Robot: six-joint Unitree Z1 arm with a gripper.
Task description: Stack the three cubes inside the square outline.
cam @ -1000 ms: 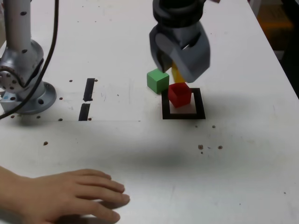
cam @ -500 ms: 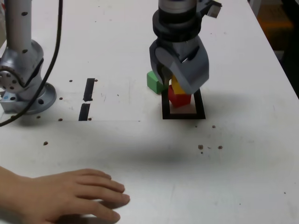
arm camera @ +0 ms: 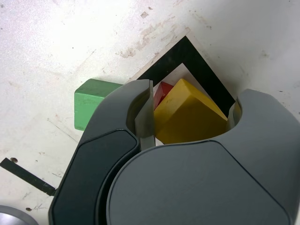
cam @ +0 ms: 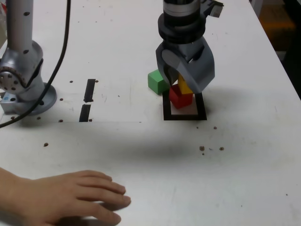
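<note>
My gripper (arm camera: 193,107) is part-way open, its jaws set about as wide as the yellow cube (arm camera: 187,115) between them, and I read that as a hold: one jaw lies along a side, the other meets it near a corner. The yellow cube sits askew in the jaws, so I wouldn't trust it to land flat by itself. From the wrist view it hides most of the red cube (cam: 180,97), which stands inside the outline (cam: 185,117), towards its far side in the exterior view. Yellow looks to be over or just behind red; I can't tell whether they touch. To my mind the step in hand is setting yellow on red, and I'd want it centred there first, using the exterior view to judge the offset, then lowered slowly and straight. If it comes down off-centre, it could shove red across the tape or tip off. I'd open gently once it bears flat, then lift straight up so neither jaw drags it. The green cube (cam: 157,82) stands outside the outline by its far left corner in the exterior view, close to my jaws, so I'd keep sideways corrections small. A person's hand (cam: 87,195) rests on the table (cam: 244,155), well apart from the work.
</note>
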